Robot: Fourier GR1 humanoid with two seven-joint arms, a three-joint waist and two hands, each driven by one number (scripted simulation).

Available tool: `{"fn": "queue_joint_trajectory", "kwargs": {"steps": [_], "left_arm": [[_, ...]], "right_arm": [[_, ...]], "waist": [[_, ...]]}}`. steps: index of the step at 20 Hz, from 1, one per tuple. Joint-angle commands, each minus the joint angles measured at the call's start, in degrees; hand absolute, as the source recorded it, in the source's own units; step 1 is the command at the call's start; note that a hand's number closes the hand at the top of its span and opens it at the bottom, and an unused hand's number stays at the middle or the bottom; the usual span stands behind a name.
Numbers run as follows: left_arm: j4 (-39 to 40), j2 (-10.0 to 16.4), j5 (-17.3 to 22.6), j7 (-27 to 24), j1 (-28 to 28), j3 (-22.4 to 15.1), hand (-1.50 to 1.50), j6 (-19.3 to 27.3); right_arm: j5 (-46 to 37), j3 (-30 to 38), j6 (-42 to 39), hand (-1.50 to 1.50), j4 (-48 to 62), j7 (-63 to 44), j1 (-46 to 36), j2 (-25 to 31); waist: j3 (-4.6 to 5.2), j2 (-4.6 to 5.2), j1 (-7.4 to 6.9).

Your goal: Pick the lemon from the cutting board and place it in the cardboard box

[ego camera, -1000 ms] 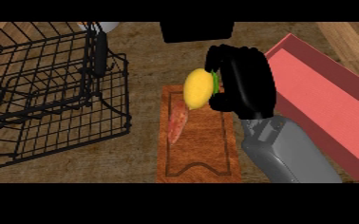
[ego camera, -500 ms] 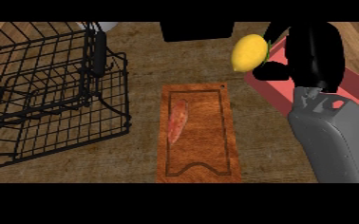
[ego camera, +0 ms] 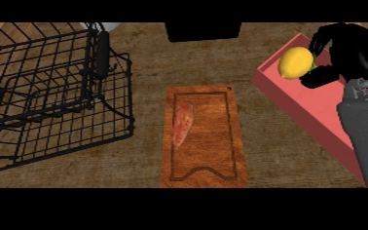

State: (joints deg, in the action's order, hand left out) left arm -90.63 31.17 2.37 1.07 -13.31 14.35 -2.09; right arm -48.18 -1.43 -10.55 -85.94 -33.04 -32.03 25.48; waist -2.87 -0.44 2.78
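Observation:
My right hand [ego camera: 343,53] is curled round a yellow lemon [ego camera: 295,62], held in the air over the far left end of the red-pink box [ego camera: 287,97] at the right. The wooden cutting board [ego camera: 208,141] lies at the middle of the counter, and a pinkish strip of meat [ego camera: 182,124] rests on its left half. The box runs off the view's right edge, so its inside is mostly hidden by my arm. My left hand does not show.
A black wire basket [ego camera: 57,87] fills the left side of the counter. A black block [ego camera: 203,30] stands at the back, middle. Bare wooden counter [ego camera: 147,68] lies between the basket, the board and the box.
My right hand has carried the lemon from above the cutting board's upper right rightward, and it now hangs over the box's far left end.

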Motion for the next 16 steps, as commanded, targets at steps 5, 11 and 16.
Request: {"fn": "queue_joint_trajectory", "kwargs": {"steps": [5, 11, 16], "left_arm": [[-1.0, -5.9, 1.3, -1.7, 0.9, -10.9, 0.0, -6.7], [-0.4, -6.2, 0.9, -0.8, -1.1, -11.4, 0.0, -6.0], [0.2, -6.8, 0.9, -1.9, -0.3, -12.4, 0.0, -6.7]], "right_arm": [[7.6, 3.8, -11.4, 1.5, 8.8, 7.4, 2.9, 6.7], [12.8, 5.2, -19.5, -1.5, 14.1, 14.5, 2.7, 10.2], [17.8, 9.7, -17.1, -1.5, 14.1, 22.3, 0.7, 9.8]], "waist": [[2.78, 1.36, 0.63], [2.75, 1.35, 0.08], [2.68, 1.13, -0.07]]}}
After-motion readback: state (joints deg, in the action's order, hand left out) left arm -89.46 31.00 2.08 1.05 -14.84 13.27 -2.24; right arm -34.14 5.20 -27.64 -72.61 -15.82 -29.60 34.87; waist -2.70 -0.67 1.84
